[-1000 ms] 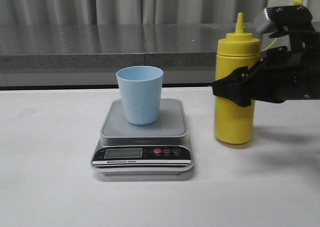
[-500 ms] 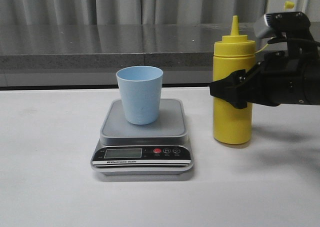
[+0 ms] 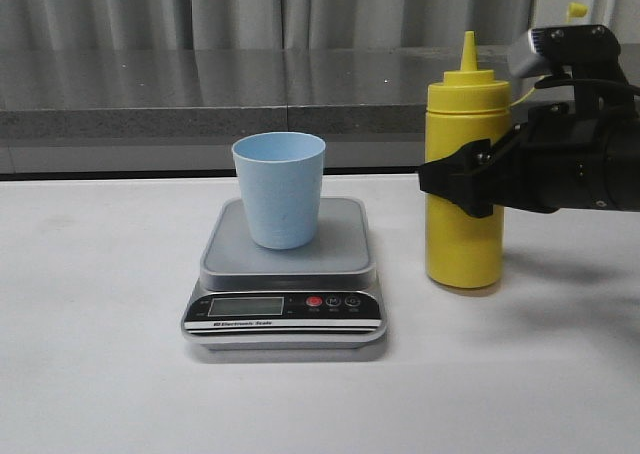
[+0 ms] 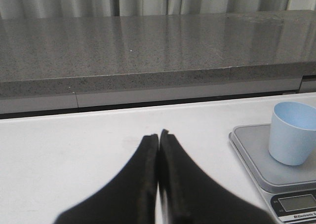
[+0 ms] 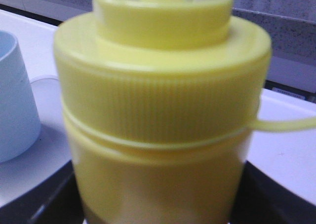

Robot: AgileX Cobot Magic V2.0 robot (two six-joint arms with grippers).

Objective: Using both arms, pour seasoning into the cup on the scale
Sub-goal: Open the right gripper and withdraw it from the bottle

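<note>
The yellow seasoning bottle (image 3: 464, 174) stands upright to the right of the scale, with its tethered cap (image 3: 575, 10) hanging out to the right. My right gripper (image 3: 460, 182) is shut on the bottle's middle; in the right wrist view the bottle (image 5: 163, 110) fills the frame between the black fingers (image 5: 47, 202). The pale blue cup (image 3: 280, 189) stands upright on the silver scale (image 3: 345, 249), left of the bottle. The left wrist view shows my left gripper (image 4: 159, 136) shut and empty above the white table, with the cup (image 4: 292, 132) and scale (image 4: 252, 152) off to its side.
A grey stone ledge (image 3: 200, 94) and curtains run along the back of the white table (image 3: 100, 304). The scale's black front panel (image 3: 285, 309) with its display and red button faces the front.
My right gripper and the bottle shifted a little left and the bottle straightened upright by half a second ago; since then nothing has moved. Cup and scale are unchanged.
</note>
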